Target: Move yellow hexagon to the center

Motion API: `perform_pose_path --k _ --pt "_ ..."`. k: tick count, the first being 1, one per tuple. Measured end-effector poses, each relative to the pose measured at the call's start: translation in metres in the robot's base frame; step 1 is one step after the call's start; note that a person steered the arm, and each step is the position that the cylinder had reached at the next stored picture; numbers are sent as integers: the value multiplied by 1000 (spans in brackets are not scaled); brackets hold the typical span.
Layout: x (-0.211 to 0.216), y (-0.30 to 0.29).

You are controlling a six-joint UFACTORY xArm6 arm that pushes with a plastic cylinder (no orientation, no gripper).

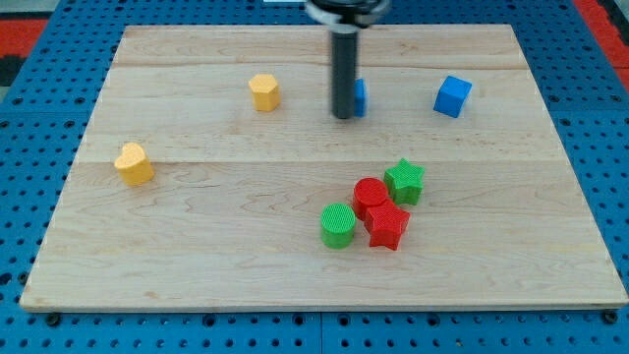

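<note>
While yellow hexagon (264,91) sits upper left, untouched, my tip (343,116) rests to its right, against partly hidden blue block (360,96). No pincer on rod. Approach step; judge next: circle to hexagon's upper-left, push toward centre.

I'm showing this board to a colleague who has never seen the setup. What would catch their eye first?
Probably the tight cluster right of centre toward the view's bottom: a green star, red cylinder, red star and green cylinder packed together. Next, the dark rod coming down from the view's top, my tip just left of a half-hidden blue block. The yellow hexagon sits further left, apart.
</note>
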State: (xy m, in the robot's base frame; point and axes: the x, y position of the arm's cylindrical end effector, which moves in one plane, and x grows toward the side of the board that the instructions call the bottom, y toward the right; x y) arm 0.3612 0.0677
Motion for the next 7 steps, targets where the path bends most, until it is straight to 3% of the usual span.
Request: perform_pose_path --k 1,2,3,5,6,7 --pt "-12 19" --pt "-12 -41" --pt "-31 -63" --pt "-35 47" --pt "-31 26" --pt "1 -70"
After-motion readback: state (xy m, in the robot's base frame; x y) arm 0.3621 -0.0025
